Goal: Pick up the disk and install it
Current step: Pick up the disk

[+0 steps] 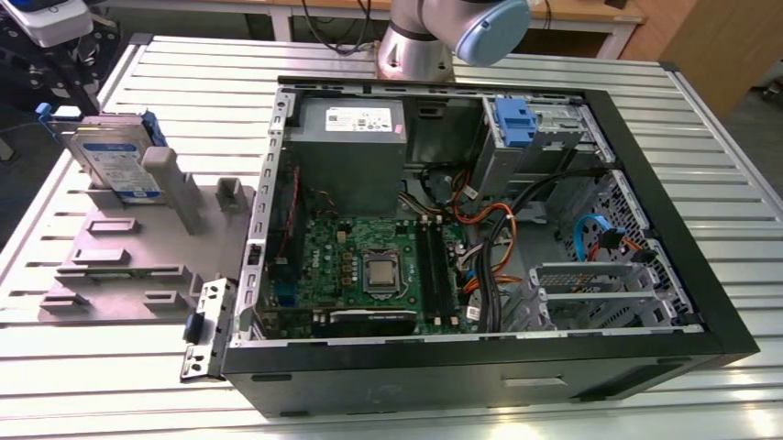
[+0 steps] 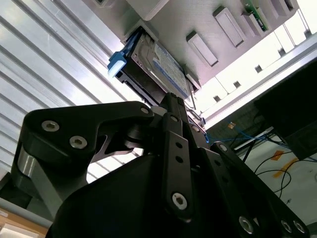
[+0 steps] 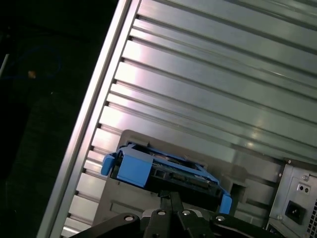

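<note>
Your exterior view shows the disk (image 1: 113,160) upright in a holder (image 1: 123,261). The first wrist view puts the gripper (image 3: 171,197) beside it. Its jaws are shut.

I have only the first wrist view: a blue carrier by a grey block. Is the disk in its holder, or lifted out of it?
Observer: In the exterior view the disk stands on edge in the grey holder.
Operator: Where is the computer case from there?
Observer: The open case lies beside the holder, to the exterior view's right.
Operator: Is a drive cage visible inside?
Observer: Yes, a metal drive cage with a blue latch sits in its far corner.
</note>
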`<state>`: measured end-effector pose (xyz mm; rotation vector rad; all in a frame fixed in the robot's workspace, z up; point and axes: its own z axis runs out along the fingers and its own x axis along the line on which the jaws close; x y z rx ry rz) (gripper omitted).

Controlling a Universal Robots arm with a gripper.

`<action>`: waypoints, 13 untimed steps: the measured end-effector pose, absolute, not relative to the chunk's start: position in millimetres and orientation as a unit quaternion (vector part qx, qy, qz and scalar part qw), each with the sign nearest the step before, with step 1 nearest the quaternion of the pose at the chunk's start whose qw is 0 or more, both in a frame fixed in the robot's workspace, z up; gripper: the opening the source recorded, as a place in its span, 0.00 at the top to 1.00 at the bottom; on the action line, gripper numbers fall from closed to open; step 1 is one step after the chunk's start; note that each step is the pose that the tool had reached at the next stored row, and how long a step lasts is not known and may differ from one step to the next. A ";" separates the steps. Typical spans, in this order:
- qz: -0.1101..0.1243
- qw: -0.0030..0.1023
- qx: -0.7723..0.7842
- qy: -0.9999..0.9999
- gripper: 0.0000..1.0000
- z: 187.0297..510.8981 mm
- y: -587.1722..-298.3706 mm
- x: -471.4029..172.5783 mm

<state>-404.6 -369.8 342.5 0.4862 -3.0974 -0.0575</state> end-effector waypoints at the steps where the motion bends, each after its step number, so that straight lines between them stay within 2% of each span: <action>1: -0.018 0.003 0.157 -0.987 0.89 342.5 -369.8 -404.6; 13: -0.018 0.003 0.168 -0.986 0.89 342.5 -369.8 -404.6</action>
